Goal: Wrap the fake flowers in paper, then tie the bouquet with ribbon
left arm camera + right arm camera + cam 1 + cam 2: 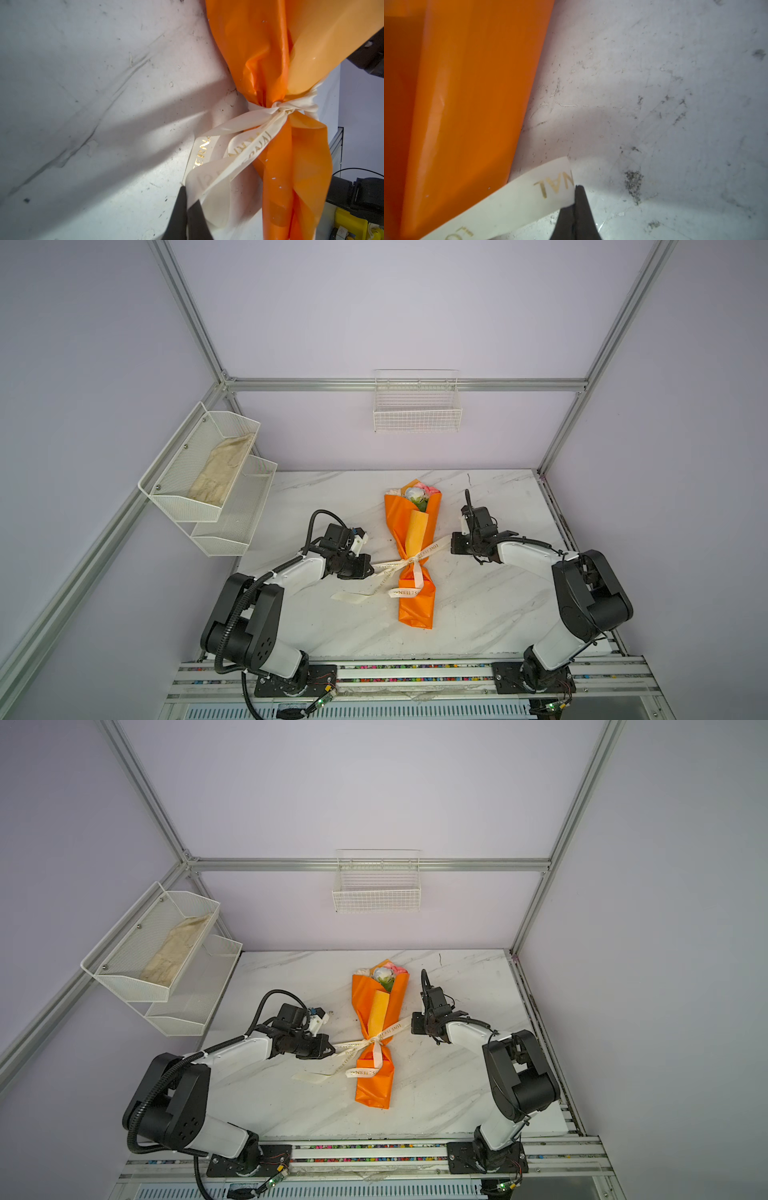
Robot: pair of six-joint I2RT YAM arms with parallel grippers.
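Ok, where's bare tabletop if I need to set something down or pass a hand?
Free: the table strip between the bouquet and the front rail; the far right corner behind the right hand. Crowded: the middle, where both shut hands hold the cream ribbon across the bouquet, its tails lying by the left hand.

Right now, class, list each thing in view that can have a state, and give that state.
bouquet of fake flowers, lying flat on the table, wrapped, cinched at its waist.
ribbon, knotted around the bouquet, a strand pinched on each side.
left tool, shut on the ribbon.
right tool, shut on the ribbon's end.
beige cloth, lying crumpled in the upper shelf basket.
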